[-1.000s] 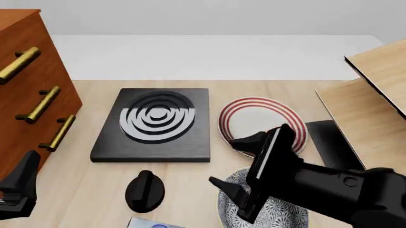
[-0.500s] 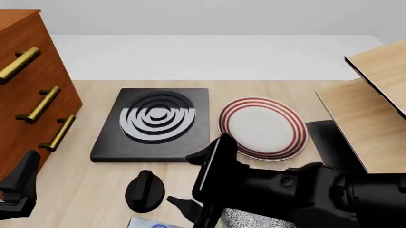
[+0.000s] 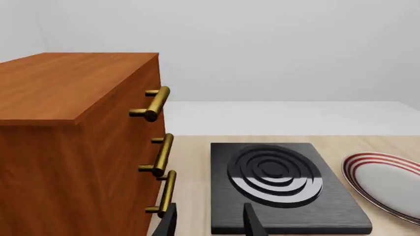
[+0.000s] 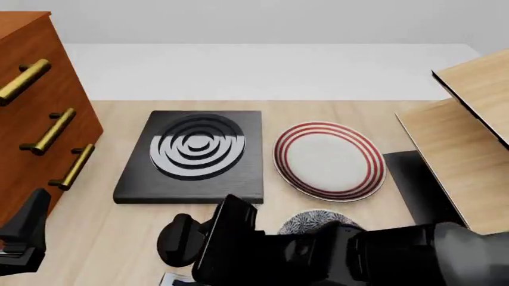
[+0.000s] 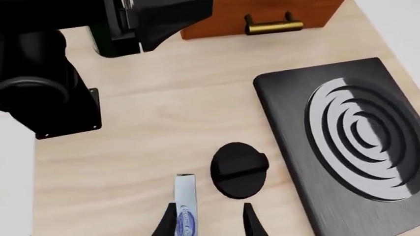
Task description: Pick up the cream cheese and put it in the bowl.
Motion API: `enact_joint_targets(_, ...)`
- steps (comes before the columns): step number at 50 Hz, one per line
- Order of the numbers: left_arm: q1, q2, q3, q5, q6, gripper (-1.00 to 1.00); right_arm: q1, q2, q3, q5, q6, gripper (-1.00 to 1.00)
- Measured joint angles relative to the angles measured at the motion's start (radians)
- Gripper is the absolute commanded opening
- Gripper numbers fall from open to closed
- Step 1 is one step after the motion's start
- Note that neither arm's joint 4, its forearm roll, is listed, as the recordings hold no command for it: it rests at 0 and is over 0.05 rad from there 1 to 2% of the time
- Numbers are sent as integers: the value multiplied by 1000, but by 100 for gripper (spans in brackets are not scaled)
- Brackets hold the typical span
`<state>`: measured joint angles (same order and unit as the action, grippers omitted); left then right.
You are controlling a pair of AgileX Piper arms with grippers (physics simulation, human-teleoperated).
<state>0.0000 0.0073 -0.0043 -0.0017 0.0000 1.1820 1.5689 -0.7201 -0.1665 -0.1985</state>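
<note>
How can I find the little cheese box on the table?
Find the black stove plate with silver rings, then the round black knob beside it. Next to the knob lies the cream cheese, the only pale flat box with a blue oval, between the right gripper fingers.

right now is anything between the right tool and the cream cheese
No. In the right wrist view the right tool is open and its tips flank the cream cheese, with nothing between. The black knob lies just beside the box.

We get bright, even, sharp renders here, no blur or glare; only faint soft shadows lie on the table (image 4: 104, 238).
</note>
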Motion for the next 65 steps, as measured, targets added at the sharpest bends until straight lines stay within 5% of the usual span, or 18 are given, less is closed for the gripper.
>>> enact_joint_targets(62,0,0,0,0,0,100,71,297,-47,-135,148,100)
enact_joint_targets(63,0,0,0,0,0,100,71,297,-47,-136,149,-100)
enact_joint_targets(65,0,0,0,0,0,100,72,296,-48,-138,134,-100)
